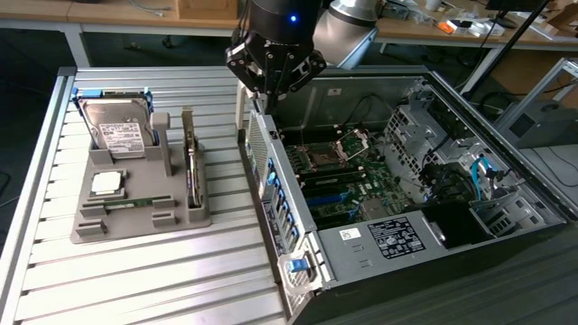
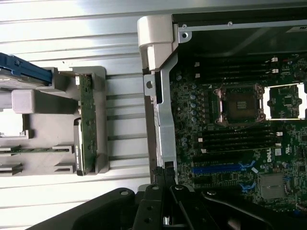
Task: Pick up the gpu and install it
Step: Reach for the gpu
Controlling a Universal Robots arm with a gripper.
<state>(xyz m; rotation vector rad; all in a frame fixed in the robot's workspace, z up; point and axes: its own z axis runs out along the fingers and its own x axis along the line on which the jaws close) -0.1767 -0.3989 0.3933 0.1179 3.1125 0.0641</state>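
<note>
The gpu [image 1: 191, 161] is a thin tan-brown card standing on its long edge in a slot at the exterior view's right side of the grey holder [image 1: 126, 227]. In the wrist view the gpu [image 2: 86, 125] shows edge-on in the same slot. My gripper [image 1: 262, 101] hangs above the rear wall of the open computer case [image 1: 271, 176], apart from the card and toward the exterior view's right of it. Its fingers [image 2: 160, 179] are shut together with nothing between them, close over the case's metal edge.
The holder also carries a silver hard drive [image 1: 116, 128], a square processor [image 1: 107, 181] and a green memory stick [image 1: 135, 202]. Inside the case lies the motherboard [image 1: 339, 169] with blue slots [image 2: 223, 167]. A slatted aluminium table [image 1: 153, 277] lies beneath everything.
</note>
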